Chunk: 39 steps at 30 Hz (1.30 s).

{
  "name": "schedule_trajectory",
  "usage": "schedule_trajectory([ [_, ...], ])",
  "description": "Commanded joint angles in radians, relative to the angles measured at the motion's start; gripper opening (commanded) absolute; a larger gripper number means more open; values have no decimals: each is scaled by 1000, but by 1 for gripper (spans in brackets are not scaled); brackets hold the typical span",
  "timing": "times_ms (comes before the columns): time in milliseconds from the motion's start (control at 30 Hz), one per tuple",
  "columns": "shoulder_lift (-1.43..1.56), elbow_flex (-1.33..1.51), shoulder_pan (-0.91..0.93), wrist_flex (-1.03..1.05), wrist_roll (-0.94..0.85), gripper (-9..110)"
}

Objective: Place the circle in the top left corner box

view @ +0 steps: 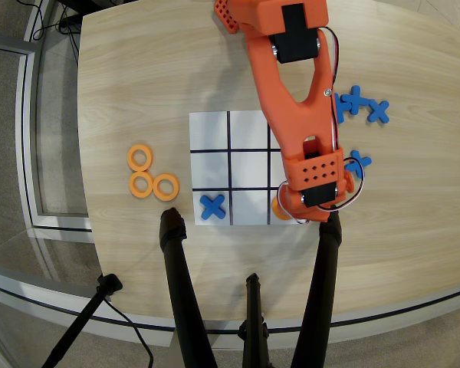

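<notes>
Peeking flat orange ring [277,205] beneath gripper [289,208]

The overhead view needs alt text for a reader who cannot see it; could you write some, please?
An orange robot arm reaches over a 3x3 paper grid, hiding an orange ring in its lower right cell. A blue cross fills the lower left cell.

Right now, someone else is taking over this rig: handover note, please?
Gripper: hidden under the arm's wrist in the overhead view; open or shut cannot be told.
Circle: only an orange edge shows beneath the wrist, over the grid's bottom right cell as this view shows it.
Three spare rings lie on the table left of the grid; a blue cross sits in the bottom left cell.
Done: ring brought to a corner cell. Left: confirm release, retract arm.
</notes>
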Motion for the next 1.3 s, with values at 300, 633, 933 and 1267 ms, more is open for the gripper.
schedule_trajectory([
  [300, 28, -23, 9, 17, 3, 6],
  [633, 97, 11, 3, 35, 26, 9],
  [933, 485, 126, 18, 245, 48, 9],
  [1267, 1717, 988, 117, 405, -158, 9],
])
